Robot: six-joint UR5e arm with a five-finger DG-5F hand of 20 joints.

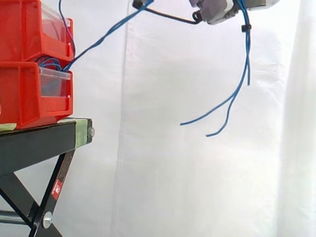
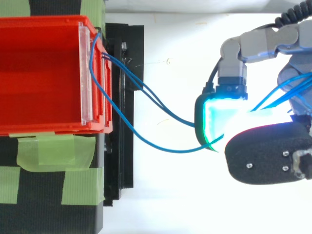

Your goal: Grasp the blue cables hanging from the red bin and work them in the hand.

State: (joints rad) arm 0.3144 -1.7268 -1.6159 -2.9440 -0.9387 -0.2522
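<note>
Two red bins are stacked on the black stand: the lower bin and the upper bin, whose rim is seen from above. Thin blue cables leave the bin fronts and stretch rightward and upward to my hand. My hand sits high at the top of the side view, well right of the bins, shut on the cables. A fingertip pad glows cyan-white over them. Past the hand, the loose cable ends hang down and curl left in free air.
The black stand has slanted legs below its top. Green tape fastens the bins to it. A white curtain hangs behind the work.
</note>
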